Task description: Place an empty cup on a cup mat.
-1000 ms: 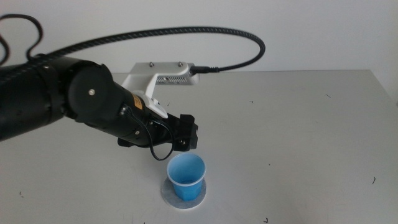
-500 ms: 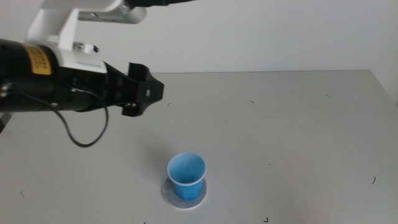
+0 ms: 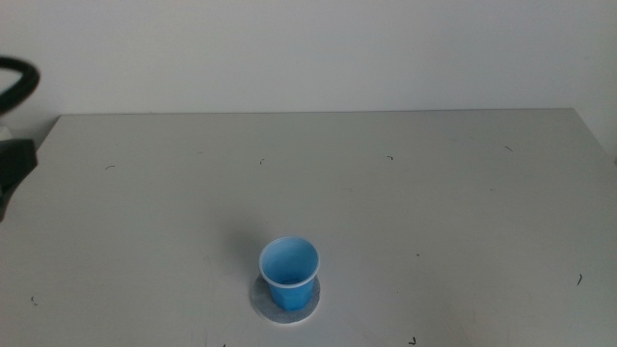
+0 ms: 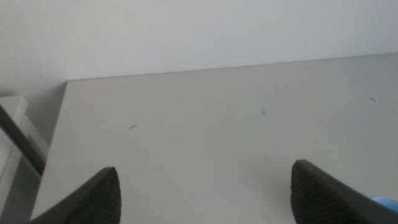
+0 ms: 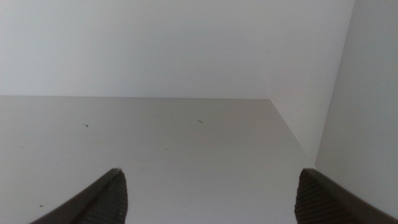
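Observation:
The bright blue cup [image 3: 288,272] stands upright and empty on the round grey cup mat [image 3: 285,300] near the table's front edge in the middle view. A sliver of the cup's blue rim [image 4: 387,202] shows beside one jaw in the left wrist view. My left gripper [image 4: 205,196] is open and empty, drawn back over the table's left side; only a dark part of its arm [image 3: 12,164] shows at the middle view's left edge. My right gripper [image 5: 211,196] is open and empty, out of the middle view, facing the bare table.
The grey table [image 3: 434,193] has small dark specks. A white wall runs behind its far edge. The table's left edge [image 4: 53,155] shows in the left wrist view, its right corner [image 5: 292,134] in the right wrist view.
My left arm has pulled back from beside the cup, up and to the left, almost out of the middle view. The cup stays on the mat.

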You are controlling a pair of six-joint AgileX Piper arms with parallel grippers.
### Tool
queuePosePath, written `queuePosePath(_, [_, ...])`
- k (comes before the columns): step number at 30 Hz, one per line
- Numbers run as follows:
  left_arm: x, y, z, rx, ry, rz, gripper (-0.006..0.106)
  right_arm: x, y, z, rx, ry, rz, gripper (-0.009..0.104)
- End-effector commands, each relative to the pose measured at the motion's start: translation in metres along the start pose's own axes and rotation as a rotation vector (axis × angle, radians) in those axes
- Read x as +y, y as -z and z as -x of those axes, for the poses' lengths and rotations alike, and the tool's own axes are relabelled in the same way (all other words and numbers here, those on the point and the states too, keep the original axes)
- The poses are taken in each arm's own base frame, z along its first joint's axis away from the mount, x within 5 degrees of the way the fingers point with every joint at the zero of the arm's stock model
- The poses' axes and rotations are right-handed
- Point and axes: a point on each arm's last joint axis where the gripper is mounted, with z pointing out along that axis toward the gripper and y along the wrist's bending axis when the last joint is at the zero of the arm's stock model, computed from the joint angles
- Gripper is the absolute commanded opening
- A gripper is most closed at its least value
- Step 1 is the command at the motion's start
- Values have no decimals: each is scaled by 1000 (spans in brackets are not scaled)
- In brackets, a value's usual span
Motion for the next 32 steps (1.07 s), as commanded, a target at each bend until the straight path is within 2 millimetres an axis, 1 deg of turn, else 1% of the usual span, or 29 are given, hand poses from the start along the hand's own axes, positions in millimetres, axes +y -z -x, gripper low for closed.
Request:
queuePosePath(1, [7, 12, -4, -174, 20, 49, 105, 0, 3, 12, -109, 17, 2, 94])
queuePosePath(5, [14, 15, -40, -253, 34, 108, 105, 0, 3, 12, -109, 17, 2, 94])
queuePosePath(9, [17, 9, -79, -291, 39, 135, 105, 0, 3, 12, -109, 17, 2, 94])
queuePosePath(14, [16, 6, -119, -342, 33, 132, 105, 0, 3, 12, -109, 17, 2, 94])
queuePosePath(18, [16, 3, -149, -343, 40, 131, 105, 0, 3, 12, -109, 17, 2, 94])
queuePosePath(21, [16, 4, -165, -370, 39, 130, 105, 0, 3, 12, -109, 17, 2, 94])
queuePosePath(26, [16, 4, -182, -407, 37, 129, 105, 0, 3, 12, -109, 17, 2, 94])
queuePosePath(32, [16, 3, -184, -383, 37, 129, 105, 0, 3, 12, -109, 17, 2, 94])
